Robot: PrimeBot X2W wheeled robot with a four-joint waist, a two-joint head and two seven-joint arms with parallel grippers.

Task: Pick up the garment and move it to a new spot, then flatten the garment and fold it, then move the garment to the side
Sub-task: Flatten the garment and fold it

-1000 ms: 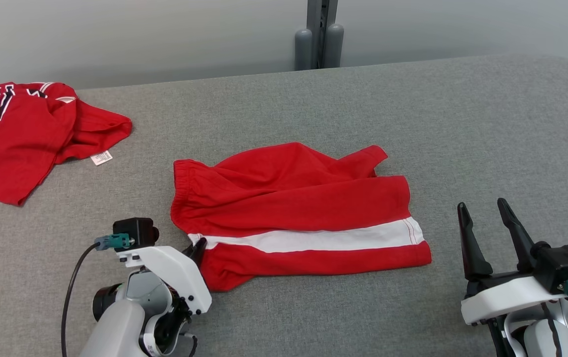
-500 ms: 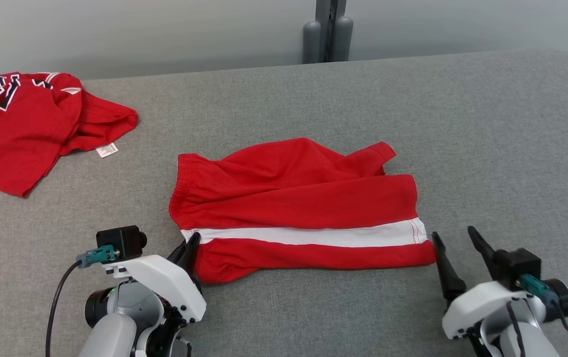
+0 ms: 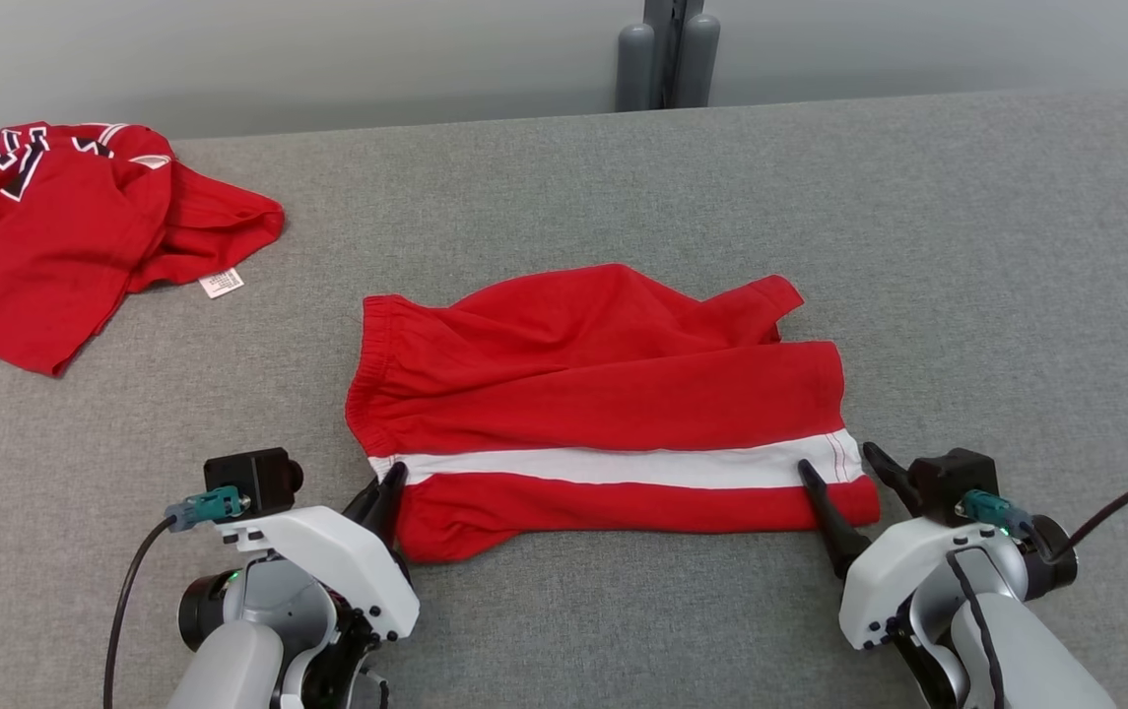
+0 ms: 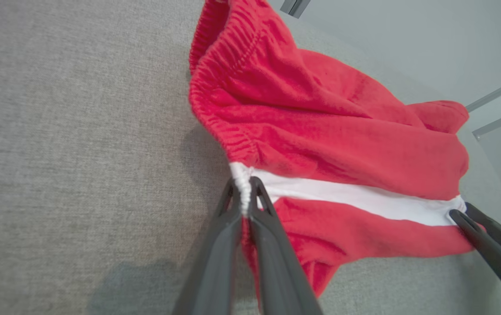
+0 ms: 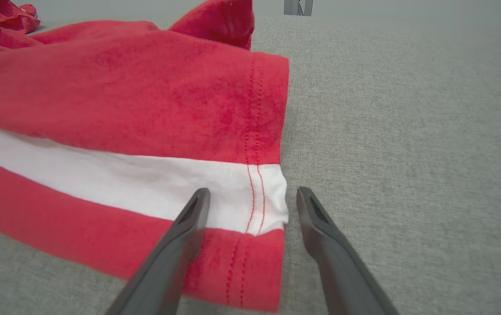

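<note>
Red shorts [image 3: 603, 394], white-striped, perhaps doubled over; left end effector [image 3: 388, 483] pinching waistband [image 3: 371, 374], right end effector [image 3: 837, 461] spread.

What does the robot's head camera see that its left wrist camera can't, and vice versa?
Head view's own: a second red garment, crumpled at the far left of the grey table, with a white tag. Left wrist view's own: a close look at the left claw shut on the waistband of the red shorts, at the white stripe. Shared: the shorts and the open right claw straddling their hem.
</note>
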